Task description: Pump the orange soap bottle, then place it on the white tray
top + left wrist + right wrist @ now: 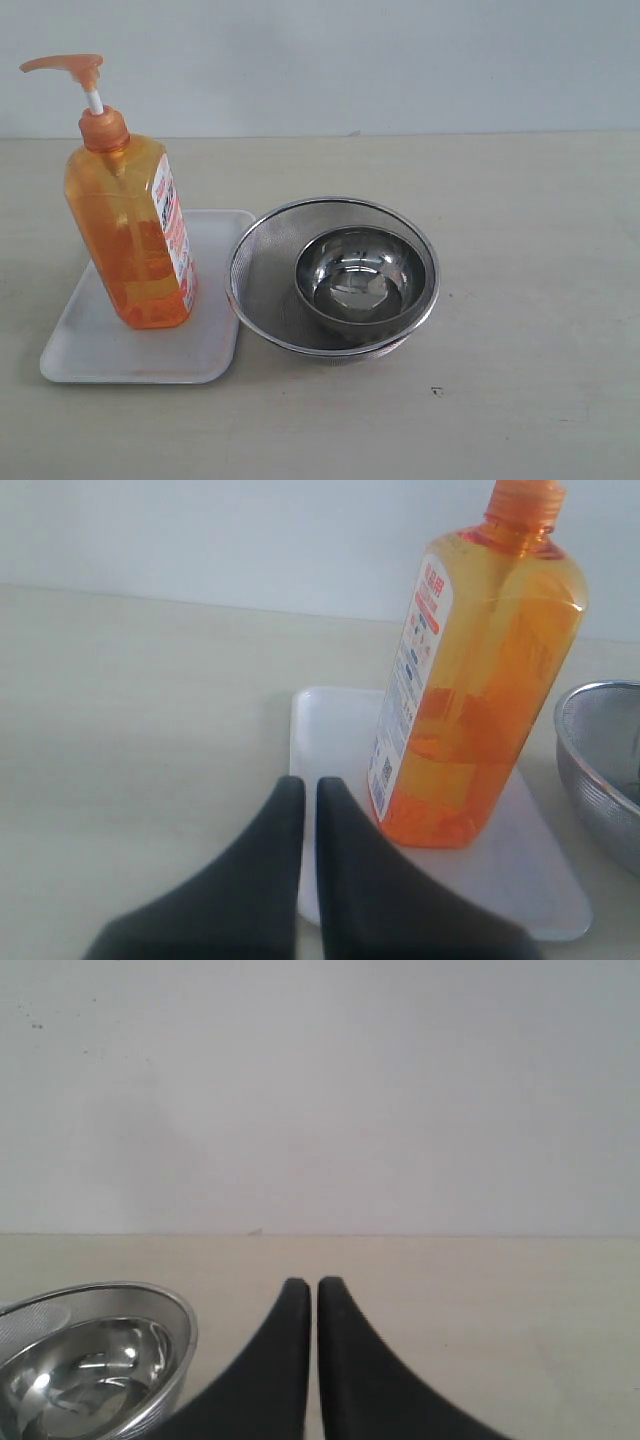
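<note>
L tool [310,785] & R tool [313,1285] clenched, empty, over beige tabletop [520,400], pale wall [400,60] behind.

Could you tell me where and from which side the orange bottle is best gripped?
Probably the bottle by its flat-sided body, midway up, below the tapering shoulder. It stands upright on the tray, so come in level from the open side where the left gripper is; the strainer crowds the other.

The orange soap bottle [130,240] stands tall on the white tray [90,350]; mesh strainer [262,270] crowds its right edge; table [540,300] rightward lies open.
</note>
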Motion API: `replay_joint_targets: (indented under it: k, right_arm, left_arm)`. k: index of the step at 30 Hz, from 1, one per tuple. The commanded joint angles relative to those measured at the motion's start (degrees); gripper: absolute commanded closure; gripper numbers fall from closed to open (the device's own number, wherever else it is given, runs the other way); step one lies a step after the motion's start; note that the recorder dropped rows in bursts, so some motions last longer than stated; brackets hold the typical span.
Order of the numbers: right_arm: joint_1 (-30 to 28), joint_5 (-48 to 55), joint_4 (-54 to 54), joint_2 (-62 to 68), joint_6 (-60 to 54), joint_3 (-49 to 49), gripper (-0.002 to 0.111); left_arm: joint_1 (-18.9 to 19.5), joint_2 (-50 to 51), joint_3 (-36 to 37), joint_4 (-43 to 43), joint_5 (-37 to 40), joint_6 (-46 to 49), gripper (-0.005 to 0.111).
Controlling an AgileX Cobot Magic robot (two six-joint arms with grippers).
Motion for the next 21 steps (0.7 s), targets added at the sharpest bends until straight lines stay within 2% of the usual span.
replay_joint_targets:
  k: [1,6,8,10,15,21]
  right_arm:
    - [-0.15,4.27,0.02,-0.39,-0.12,0.26,0.108]
    - [-0.15,4.24,1.34,-0.39,-0.3,0.26,0.108]
    - [-0.15,4.47,7.59,-0.39,-6.82,0.26,0.108]
    - [-0.15,4.47,20.14,-0.39,-19.93,0.26,0.108]
    - [-0.15,4.75,60.04,-0.39,-60.47,0.26,0.108]
    - [-0.15,4.98,83.47,-0.39,-85.73,0.26,0.108]
  left_arm:
    - [-0.21,-0.19,0.17,0.17,0.07,0.36,0.102]
    - [-0.21,-0.19,0.17,0.17,0.07,0.36,0.102]
    - [-0.21,-0.19,0.17,0.17,0.07,0.36,0.102]
    - [-0.21,-0.19,0.17,0.17,0.07,0.36,0.102]
    - [-0.21,-0.19,0.17,0.17,0.07,0.36,0.102]
    - [-0.21,-0.19,0.17,0.17,0.07,0.36,0.102]
